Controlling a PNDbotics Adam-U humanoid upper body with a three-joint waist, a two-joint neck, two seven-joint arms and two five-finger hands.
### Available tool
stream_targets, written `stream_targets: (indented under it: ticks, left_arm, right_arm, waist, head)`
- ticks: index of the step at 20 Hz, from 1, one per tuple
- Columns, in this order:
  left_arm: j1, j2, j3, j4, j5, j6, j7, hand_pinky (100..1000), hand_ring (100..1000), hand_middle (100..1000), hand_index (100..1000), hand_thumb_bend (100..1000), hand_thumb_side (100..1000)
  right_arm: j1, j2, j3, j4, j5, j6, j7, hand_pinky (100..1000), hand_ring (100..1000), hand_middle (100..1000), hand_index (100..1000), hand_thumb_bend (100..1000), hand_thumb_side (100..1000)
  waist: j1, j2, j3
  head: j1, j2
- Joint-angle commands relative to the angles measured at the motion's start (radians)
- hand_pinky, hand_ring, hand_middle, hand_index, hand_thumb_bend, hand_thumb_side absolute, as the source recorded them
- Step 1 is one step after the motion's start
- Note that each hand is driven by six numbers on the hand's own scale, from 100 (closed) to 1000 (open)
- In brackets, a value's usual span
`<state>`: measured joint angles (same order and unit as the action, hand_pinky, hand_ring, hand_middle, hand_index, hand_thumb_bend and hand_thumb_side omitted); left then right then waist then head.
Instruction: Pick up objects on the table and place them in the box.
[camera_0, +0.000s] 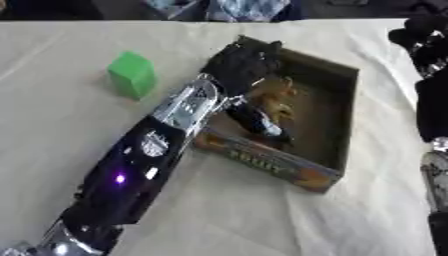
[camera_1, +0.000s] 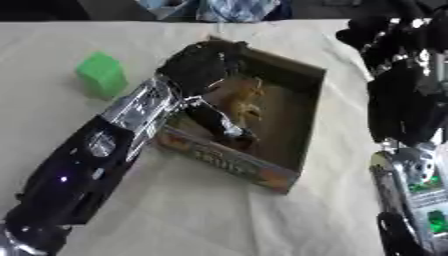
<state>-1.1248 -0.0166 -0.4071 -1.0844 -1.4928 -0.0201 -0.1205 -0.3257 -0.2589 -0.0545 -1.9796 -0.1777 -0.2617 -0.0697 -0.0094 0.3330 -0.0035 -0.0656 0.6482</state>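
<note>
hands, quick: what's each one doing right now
Left hand: over the box, fingers around a yellowish-brown object; grip cannot be told.
Right hand: raised at the right edge, holding nothing visible; fingers cannot be told.

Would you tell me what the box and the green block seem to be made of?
The box looks like matte brown cardboard, with thin walls and a printed front. The green block has flat, even-coloured faces, perhaps foam or plastic; the look leaves that open.

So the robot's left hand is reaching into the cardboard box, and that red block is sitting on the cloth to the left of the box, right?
Nearly. The block is green, not red; the left eye view shows it clearly. The rest holds: the left hand is reaching into the cardboard box, and the block sits on the cloth to the box's left.
</note>
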Motion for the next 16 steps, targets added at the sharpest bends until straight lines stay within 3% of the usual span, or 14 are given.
stream_targets:
  ticks: [1,3,6,12,16]
  left_arm:
    - [-0.021,0.009,0.017,-0.042,0.023,0.038,0.073,752,894,1000,887,789,994]
    - [-0.023,0.013,0.022,-0.066,0.058,0.050,0.113,715,868,1000,865,694,966]
    - [-0.026,0.028,0.026,-0.109,0.114,0.063,0.157,677,832,1000,838,628,915]
    - [-0.037,0.090,0.047,-0.262,0.253,0.101,0.188,641,801,1000,821,558,837]
    - [-0.048,0.174,0.082,-0.398,0.374,0.149,0.165,632,795,1000,815,561,836]
  right_arm:
    - [-0.010,-0.008,0.002,-0.020,-0.005,0.003,0.001,789,664,628,934,289,1000]
    - [-0.008,-0.009,0.001,-0.020,-0.005,0.005,0.000,788,663,627,934,287,1000]
    - [-0.005,-0.012,-0.001,-0.020,-0.003,0.004,-0.004,788,663,627,934,280,1000]
    - [0.007,-0.024,-0.007,-0.020,0.008,0.002,-0.012,787,661,626,931,278,1000]
    - [0.019,-0.043,-0.015,-0.020,0.021,-0.009,-0.019,788,662,627,926,277,1000]
  waist:
    - [-0.002,-0.021,-0.001]
    - [-0.001,-0.021,0.001]
    - [-0.001,-0.022,0.005]
    - [-0.001,-0.025,0.023]
    - [-0.002,-0.030,0.039]
  head:
    - [-0.002,-0.004]
    - [-0.002,-0.003]
    - [-0.004,-0.002]
    - [-0.013,0.015]
    - [-0.023,0.027]
